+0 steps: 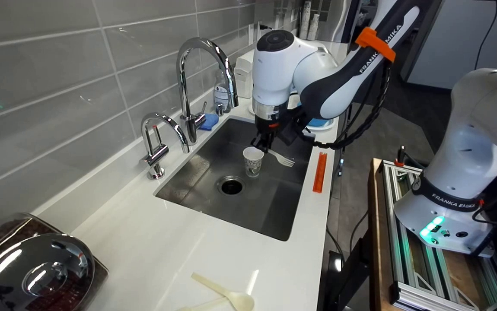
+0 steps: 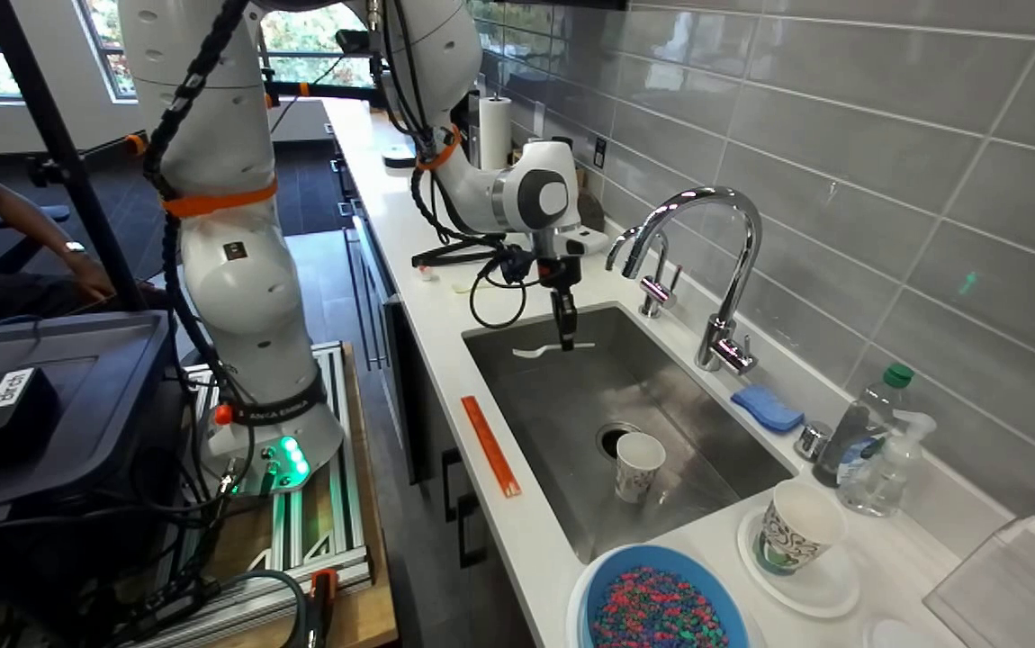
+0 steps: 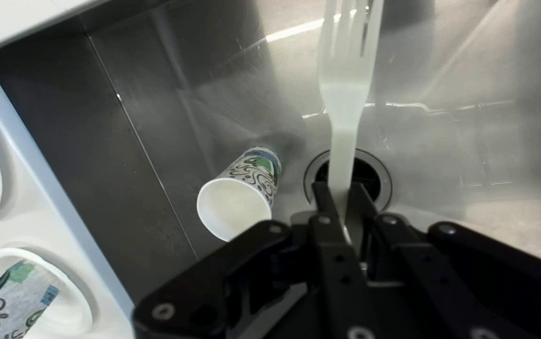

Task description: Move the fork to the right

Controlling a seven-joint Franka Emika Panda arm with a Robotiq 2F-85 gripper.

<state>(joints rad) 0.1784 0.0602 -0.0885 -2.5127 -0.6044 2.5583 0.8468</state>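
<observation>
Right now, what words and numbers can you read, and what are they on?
"FRANKA EMIKA": on the robot's base.
"FRANK" and "MIKA": on the robot's arm; an orange strap crosses between them.
White label on a black box: blurred, but it looks like "Birch".
Small label on the green-capped bottle: too tiny to read.
I can read no numbers.

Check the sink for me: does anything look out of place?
Perhaps the paper cup: it stands in the sink near the drain, while a similar cup sits on a plate on the counter. The fork above isn't stray; the gripper holds it.
</observation>
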